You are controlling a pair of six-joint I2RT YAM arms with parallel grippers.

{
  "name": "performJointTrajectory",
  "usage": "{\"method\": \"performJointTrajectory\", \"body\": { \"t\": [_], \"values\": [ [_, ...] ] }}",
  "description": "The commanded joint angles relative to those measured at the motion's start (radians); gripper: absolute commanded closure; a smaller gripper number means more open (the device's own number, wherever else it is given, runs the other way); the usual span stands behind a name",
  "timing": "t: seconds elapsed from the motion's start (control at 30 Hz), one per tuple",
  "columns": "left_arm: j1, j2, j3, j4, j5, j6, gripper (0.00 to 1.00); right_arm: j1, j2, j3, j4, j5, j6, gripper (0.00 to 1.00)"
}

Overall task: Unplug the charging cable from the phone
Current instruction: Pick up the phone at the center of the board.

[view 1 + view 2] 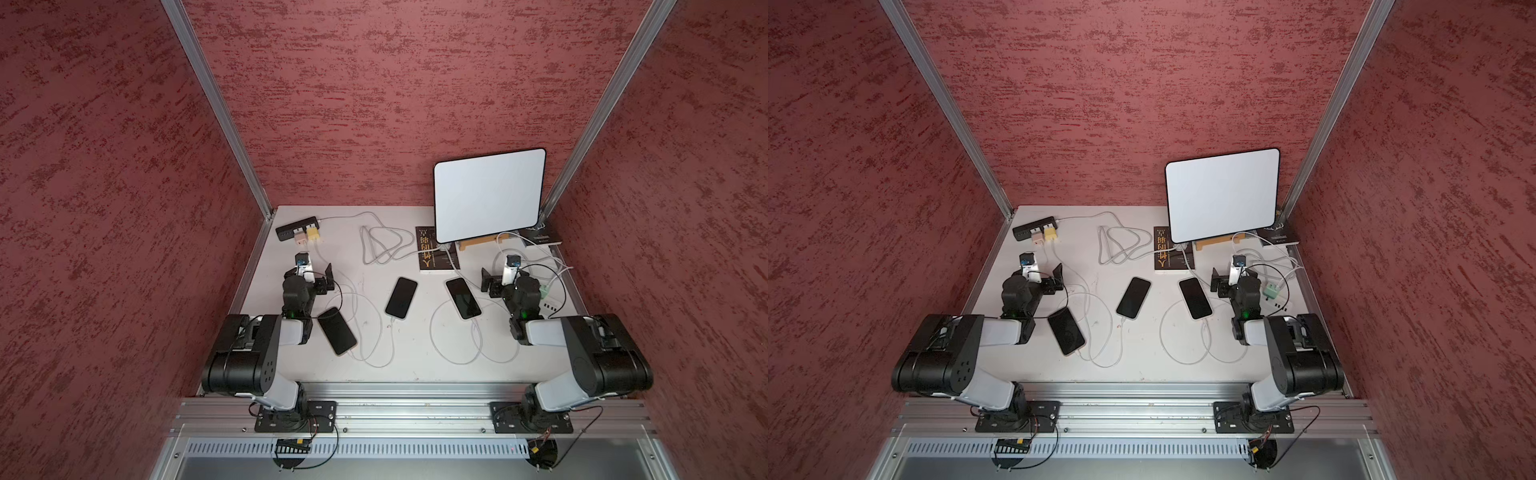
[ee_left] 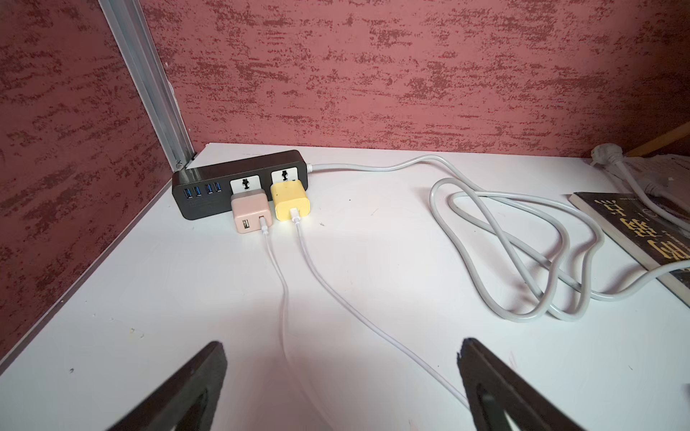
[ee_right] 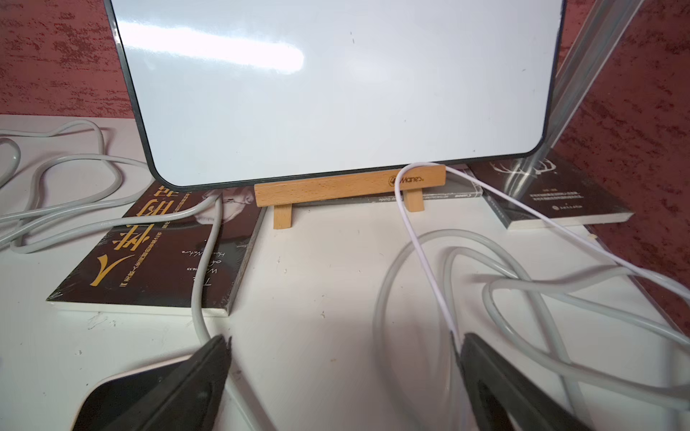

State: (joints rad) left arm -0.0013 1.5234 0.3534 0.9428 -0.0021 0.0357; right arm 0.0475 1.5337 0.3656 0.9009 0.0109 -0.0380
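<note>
Out on the white surface (image 1: 409, 368), the middle phone (image 1: 401, 297) has its charging cable (image 1: 392, 320) plugged in; left hand (image 2: 341, 350) and right hand (image 3: 343, 343) both wide open, holding nothing.

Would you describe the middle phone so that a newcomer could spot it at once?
On the table, find the white board standing far right. In front lie the left phone, middle phone and right phone in a row. The middle one alone slants its far end toward the board.
</note>
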Motion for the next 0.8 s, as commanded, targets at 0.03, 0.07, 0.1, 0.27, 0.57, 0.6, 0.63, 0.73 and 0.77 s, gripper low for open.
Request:
{"method": "performJointTrajectory", "body": {
  "t": [0.03,0.07,0.1,0.27,0.57,0.6,0.63,0.73,0.77],
  "values": [
    [-0.005,0.003,-0.010,0.027,-0.006,0.012,0.00,-0.008,0.004,0.004,0.029,-0.002,-0.008,0.01],
    [-0.006,0.003,-0.011,0.027,-0.006,0.012,0.00,-0.008,0.004,0.007,0.027,-0.003,-0.007,0.01],
    [-0.006,0.003,-0.011,0.027,-0.006,0.013,0.00,-0.008,0.004,0.009,0.023,-0.003,-0.007,0.01],
    [0.024,0.002,0.021,-0.038,0.058,-0.005,0.00,-0.008,0.004,0.013,0.012,0.011,0.000,0.01],
    [0.031,0.003,0.023,-0.039,0.066,-0.008,0.00,-0.008,0.004,0.016,0.008,0.013,0.001,0.01],
    [0.031,0.003,0.023,-0.040,0.066,-0.008,0.00,-0.008,0.006,0.015,0.009,0.013,0.001,0.01],
    [0.031,0.002,0.023,-0.041,0.068,-0.008,0.00,-0.008,0.005,0.015,0.010,0.015,0.001,0.01],
    [0.032,0.003,0.024,-0.042,0.067,-0.009,0.00,-0.008,0.002,0.003,0.033,0.005,-0.008,0.01],
    [0.031,0.002,0.024,-0.044,0.067,-0.009,0.00,-0.008,0.002,-0.002,0.042,-0.002,-0.012,0.01]
  ]
}}
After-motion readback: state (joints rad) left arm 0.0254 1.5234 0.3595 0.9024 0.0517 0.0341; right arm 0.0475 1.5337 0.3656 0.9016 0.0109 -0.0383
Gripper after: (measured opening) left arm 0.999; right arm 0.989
